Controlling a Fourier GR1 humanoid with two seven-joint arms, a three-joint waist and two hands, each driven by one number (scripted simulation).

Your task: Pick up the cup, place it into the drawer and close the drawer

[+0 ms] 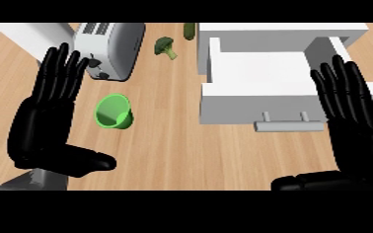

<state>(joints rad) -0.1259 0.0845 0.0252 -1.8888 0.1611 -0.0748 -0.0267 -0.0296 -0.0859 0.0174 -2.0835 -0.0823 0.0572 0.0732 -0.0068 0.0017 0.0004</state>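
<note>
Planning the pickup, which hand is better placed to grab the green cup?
Probably the left hand: the green cup stands upright just beside it. The right hand is across the open drawer, farther away.

A small bright green cup (pixel 113 111) stands upright on the wooden table (pixel 167 143), its open mouth facing up, so the pale green inside shows. To its right, well apart from it, a white drawer (pixel 258 86) stands pulled open from a white cabinet, its shallow inside bare and white, with a grey bar handle (pixel 287 125) on its front panel.
</note>
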